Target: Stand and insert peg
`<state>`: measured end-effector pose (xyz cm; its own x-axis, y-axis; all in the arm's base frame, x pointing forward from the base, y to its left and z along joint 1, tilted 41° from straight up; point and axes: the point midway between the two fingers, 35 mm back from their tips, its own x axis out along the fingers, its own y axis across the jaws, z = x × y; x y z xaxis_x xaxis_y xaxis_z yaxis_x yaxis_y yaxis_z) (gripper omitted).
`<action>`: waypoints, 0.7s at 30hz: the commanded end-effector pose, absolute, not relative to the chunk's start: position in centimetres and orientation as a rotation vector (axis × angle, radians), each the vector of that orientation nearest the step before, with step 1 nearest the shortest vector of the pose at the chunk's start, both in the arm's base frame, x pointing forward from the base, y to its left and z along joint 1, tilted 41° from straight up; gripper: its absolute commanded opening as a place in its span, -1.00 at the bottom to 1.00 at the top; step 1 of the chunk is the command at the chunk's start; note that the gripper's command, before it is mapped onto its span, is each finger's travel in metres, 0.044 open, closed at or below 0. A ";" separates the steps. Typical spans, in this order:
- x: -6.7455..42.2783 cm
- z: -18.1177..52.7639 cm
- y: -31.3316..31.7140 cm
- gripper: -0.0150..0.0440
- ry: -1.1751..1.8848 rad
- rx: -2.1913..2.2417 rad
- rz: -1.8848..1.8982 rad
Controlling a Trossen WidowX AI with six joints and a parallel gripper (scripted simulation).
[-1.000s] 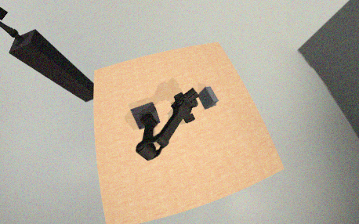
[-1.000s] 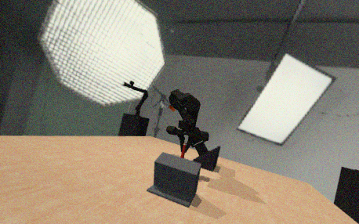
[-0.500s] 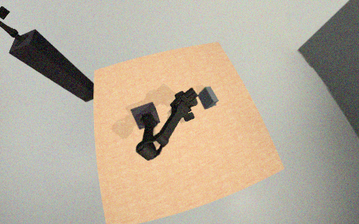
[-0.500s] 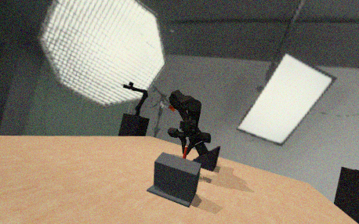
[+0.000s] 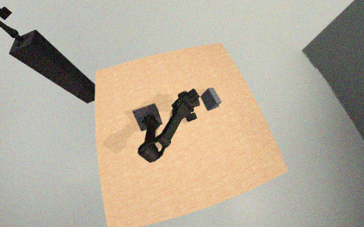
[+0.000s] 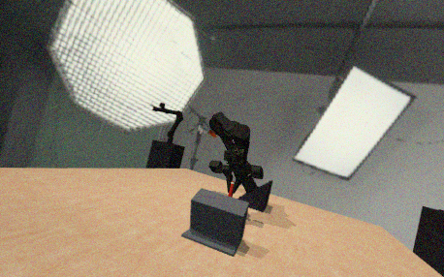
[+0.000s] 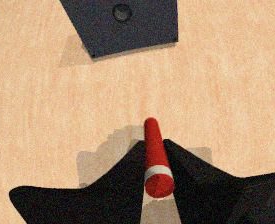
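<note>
The red peg (image 6: 231, 190) (image 7: 152, 131) is between the fingers of my gripper (image 7: 154, 145), which is shut on it. The white band (image 7: 159, 172) is at the near end in the wrist view; the plain end points away from the hand, past the fingertips. The dark sloped panel (image 5: 210, 100) (image 6: 217, 222) (image 7: 133, 35) stands ahead of the hand, apart from the peg. Its round hole (image 7: 122, 13) shows at the top of the wrist view. In the exterior view the panel's back faces the view and the peg's lower end is hidden. In the top view the peg is hidden.
The wooden table (image 5: 203, 171) (image 6: 97, 223) (image 7: 228, 90) carries the panel and the arm's dark base plate (image 5: 139, 115). Arm shadows lie on the table. Dark pedestals (image 5: 52, 65) (image 6: 166, 156) with other arms stand beyond the table.
</note>
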<state>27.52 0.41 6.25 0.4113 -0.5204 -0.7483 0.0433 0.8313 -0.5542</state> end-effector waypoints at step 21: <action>28.6 5.0 1.1 -0.49 0.974 -0.452 -0.358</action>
<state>28.52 1.09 5.20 0.5029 -0.4850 -0.7154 0.0861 0.8517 -0.5169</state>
